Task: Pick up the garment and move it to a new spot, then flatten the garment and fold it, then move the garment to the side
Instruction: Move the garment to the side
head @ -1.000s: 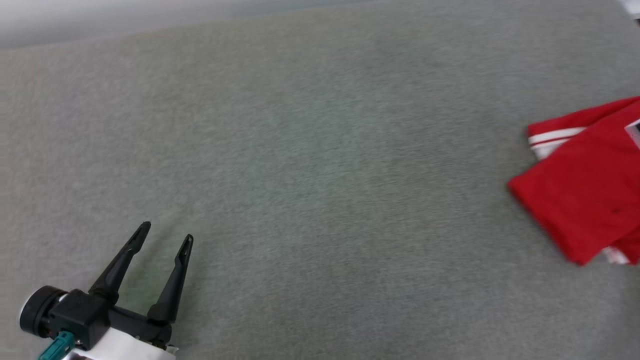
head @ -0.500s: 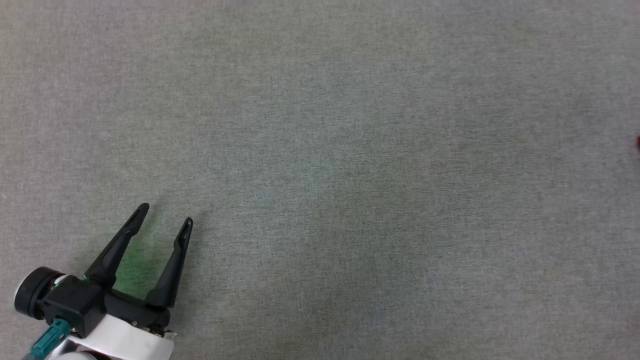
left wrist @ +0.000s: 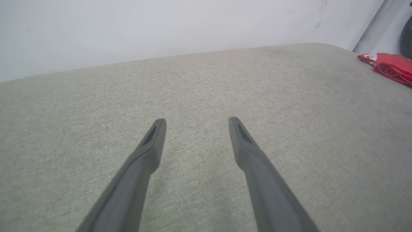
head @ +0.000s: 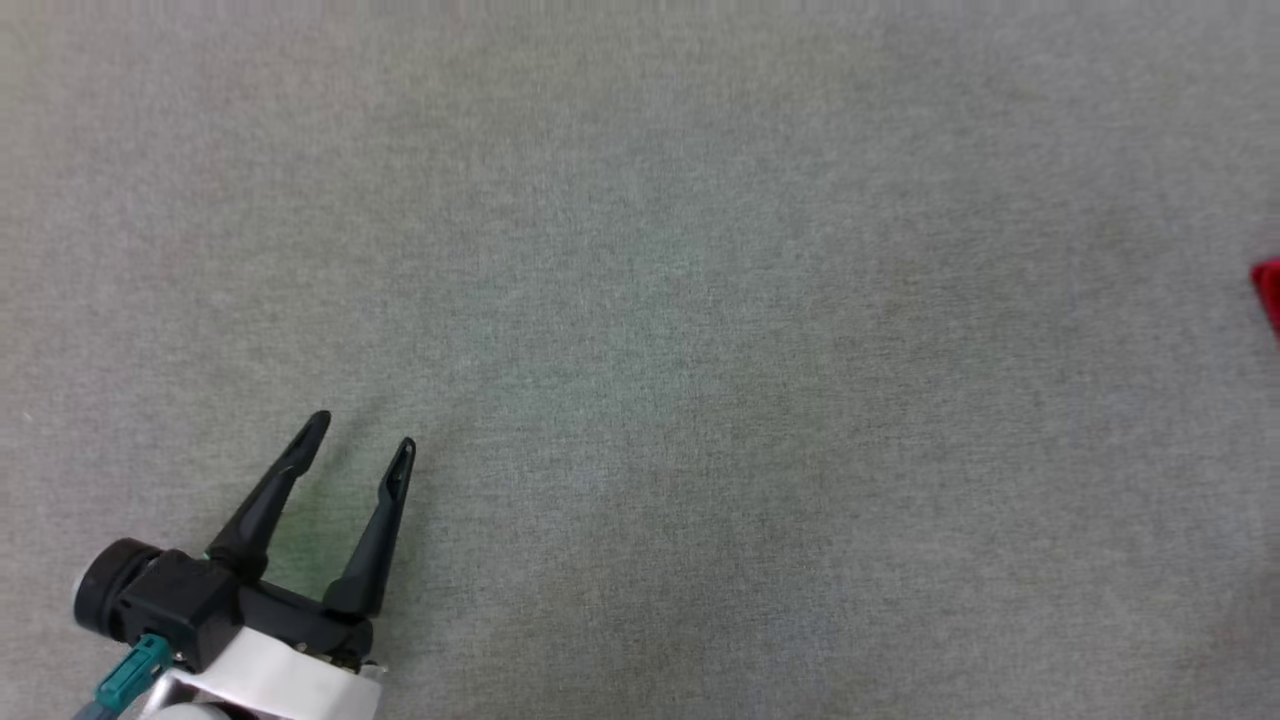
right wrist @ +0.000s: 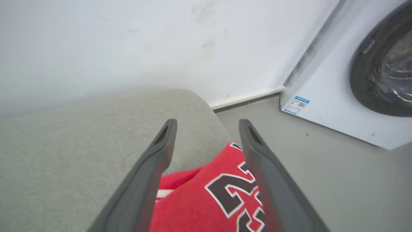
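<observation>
The left gripper [head: 361,432], two long dark fingers on a black body with a white wrist, sits at the lower left of the head view, its fingers spread wide and holding nothing. The left wrist view shows the same gripper [left wrist: 197,120] low over a grey-green woven fabric surface [left wrist: 225,80], again with a bare gap between the tips. The right gripper [right wrist: 208,121] rises from the bottom of its own wrist view, its two fingers likewise parted. In the gap beneath them lies the garment [right wrist: 193,209], a red jersey with part of a black, white-edged number; whether the fingers touch it cannot be told. The right wrist view also shows the garment lying close to the rounded end of the fabric surface [right wrist: 64,145]. Beyond are a grey floor [right wrist: 322,177], a white wall [right wrist: 128,42] and a white washing machine with a dark round door [right wrist: 354,80]. In the head view the garment [head: 1270,295] is a red sliver at the right edge, well apart from the left gripper. In the left wrist view it [left wrist: 391,66] is a folded red bundle with striped trim at the upper right. Counted: two grippers, four fingers, one garment, one washing machine.
</observation>
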{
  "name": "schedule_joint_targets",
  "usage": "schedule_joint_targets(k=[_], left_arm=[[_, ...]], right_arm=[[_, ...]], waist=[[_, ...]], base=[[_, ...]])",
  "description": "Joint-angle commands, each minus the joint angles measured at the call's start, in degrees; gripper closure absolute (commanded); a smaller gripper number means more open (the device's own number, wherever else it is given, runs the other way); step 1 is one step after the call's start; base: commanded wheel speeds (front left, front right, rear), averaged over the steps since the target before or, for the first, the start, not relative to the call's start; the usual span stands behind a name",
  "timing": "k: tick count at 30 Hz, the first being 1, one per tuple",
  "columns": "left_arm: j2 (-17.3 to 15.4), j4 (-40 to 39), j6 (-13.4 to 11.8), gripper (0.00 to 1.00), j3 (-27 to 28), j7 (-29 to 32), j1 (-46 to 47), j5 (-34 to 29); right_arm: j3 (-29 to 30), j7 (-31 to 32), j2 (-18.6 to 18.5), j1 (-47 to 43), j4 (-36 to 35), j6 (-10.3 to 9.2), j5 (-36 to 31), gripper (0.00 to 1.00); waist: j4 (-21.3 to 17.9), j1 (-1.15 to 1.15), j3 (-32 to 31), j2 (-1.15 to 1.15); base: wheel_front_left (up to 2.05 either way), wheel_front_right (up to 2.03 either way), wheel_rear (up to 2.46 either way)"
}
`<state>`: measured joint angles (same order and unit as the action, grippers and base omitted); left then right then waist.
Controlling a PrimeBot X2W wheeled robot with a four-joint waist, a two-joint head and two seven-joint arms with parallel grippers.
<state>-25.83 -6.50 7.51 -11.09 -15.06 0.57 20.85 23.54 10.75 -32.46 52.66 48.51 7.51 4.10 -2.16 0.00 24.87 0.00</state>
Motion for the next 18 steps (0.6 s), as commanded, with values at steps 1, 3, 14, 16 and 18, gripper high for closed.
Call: schedule_joint_targets(k=[1,3,14,16,18], left_arm=[[0.9,0.2,0.0,0.00,-0.2,-0.1,0.6,0.6],[1.8,0.5,0.0,0.00,-0.4,-0.1,0.5,1.1],[8.0,2.5,0.0,0.00,-0.6,-0.1,-3.9,7.9],[9.3,2.3,0.0,0.00,0.7,-0.1,-4.5,6.7],[10.8,3.3,0.0,0.00,1.8,-0.1,-5.9,5.6]], right_arm=[[-4.0,-1.9,1.0,-1.6,-3.0,-0.05,3.4,0.00],[-9.9,-3.9,0.2,-5.2,-8.3,-0.06,9.0,0.00],[-22.3,-23.0,-2.7,-41.2,-42.7,-0.05,20.5,0.00],[-19.6,-24.5,1.0,-46.3,-45.5,-0.06,21.1,0.00],[-19.0,-25.4,3.6,-51.6,-48.4,-0.05,19.8,0.00]], waist=[[-0.5,0.00,-2.5,0.00],[-0.5,0.00,-4.4,0.00],[2.2,0.00,-16.3,0.00],[3.0,0.00,-18.0,0.00],[4.0,0.00,-19.5,0.00]], base=[[0.00,0.00,0.00],[0.00,0.00,0.00],[0.00,0.00,0.00],[0.00,0.00,0.00],[0.00,0.00,0.00]])
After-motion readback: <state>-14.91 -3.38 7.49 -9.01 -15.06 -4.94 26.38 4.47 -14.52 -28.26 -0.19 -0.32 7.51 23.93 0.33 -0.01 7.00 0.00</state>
